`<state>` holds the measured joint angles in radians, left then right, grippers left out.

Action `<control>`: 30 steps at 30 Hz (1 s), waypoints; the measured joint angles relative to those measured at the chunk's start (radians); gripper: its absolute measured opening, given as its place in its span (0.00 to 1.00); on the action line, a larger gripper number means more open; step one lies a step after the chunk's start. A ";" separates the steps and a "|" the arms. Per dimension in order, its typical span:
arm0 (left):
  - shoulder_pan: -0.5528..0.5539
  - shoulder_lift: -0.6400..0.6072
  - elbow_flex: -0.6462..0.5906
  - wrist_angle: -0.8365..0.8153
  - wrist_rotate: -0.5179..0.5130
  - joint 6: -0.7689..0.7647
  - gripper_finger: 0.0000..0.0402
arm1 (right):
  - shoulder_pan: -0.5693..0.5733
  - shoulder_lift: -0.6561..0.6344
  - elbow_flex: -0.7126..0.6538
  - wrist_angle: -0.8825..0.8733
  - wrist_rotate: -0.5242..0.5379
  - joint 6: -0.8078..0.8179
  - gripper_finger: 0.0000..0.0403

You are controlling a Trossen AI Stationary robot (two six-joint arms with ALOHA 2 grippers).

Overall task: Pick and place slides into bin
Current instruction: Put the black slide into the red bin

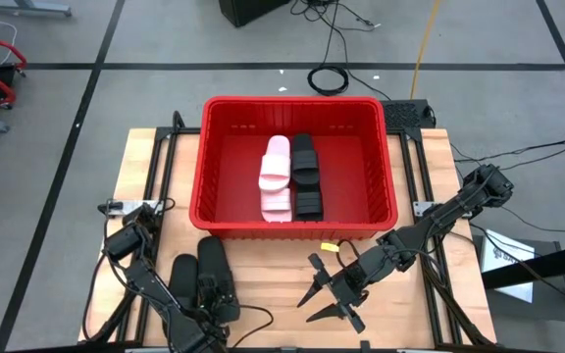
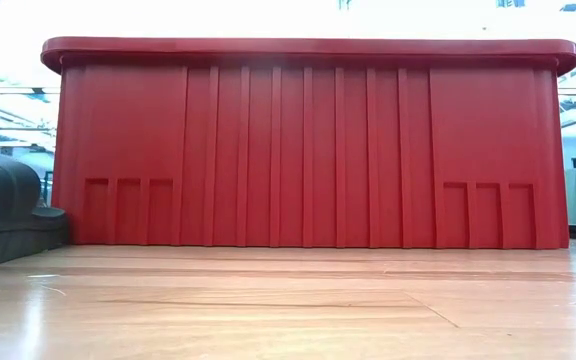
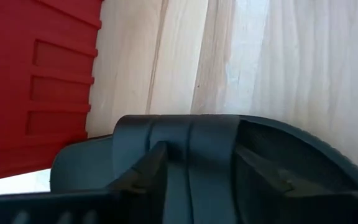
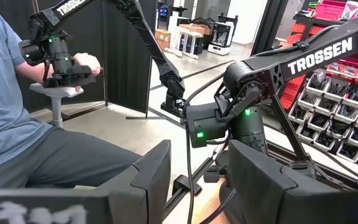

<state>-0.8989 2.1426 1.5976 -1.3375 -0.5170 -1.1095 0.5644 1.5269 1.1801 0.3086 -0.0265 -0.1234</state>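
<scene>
High view: red bin (image 1: 227,201) sits mid-table w/ four slides inside, two pale pink-white (image 1: 276,178) beside two black (image 1: 307,176). Two more black slides (image 1: 203,285) lie on the wood table (image 1: 273,284) just in front of bin's near-left corner; left gripper (image 1: 207,297) is down on them, fingers hidden, can't tell spread. Right gripper (image 1: 332,293) hangs over bare table front-right of bin, fingers part open, holding nothing. Low view: bin's ribbed wall (image 2: 308,150) fills the frame, a black slide (image 2: 3,215) at the edge. Left wrist: fingers (image 3: 145,180) straddle a black slide's strap (image 3: 185,146), apart, bin wall (image 3: 36,74) nearby. Right wrist: fingers (image 4: 151,180) apart, nothing between; seated person (image 4: 17,124) beyond.
</scene>
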 joint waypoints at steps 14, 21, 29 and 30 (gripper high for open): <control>0.000 0.000 -0.001 0.012 0.004 -0.011 0.15 | 0.000 0.000 0.000 0.000 0.000 -0.002 0.38; -0.008 -0.013 -0.003 0.042 0.000 0.038 0.04 | 0.000 0.000 0.000 0.001 0.000 -0.018 0.38; -0.032 -0.052 -0.005 0.049 -0.027 0.003 0.01 | 0.000 0.000 0.000 0.001 0.000 -0.019 0.38; -0.034 -0.052 -0.003 0.049 -0.027 0.002 0.01 | 0.000 0.000 0.000 0.001 0.000 -0.019 0.38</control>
<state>-0.9334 2.0903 1.5947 -1.2887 -0.5442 -1.1072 0.5644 1.5269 1.1801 0.3096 -0.0265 -0.1425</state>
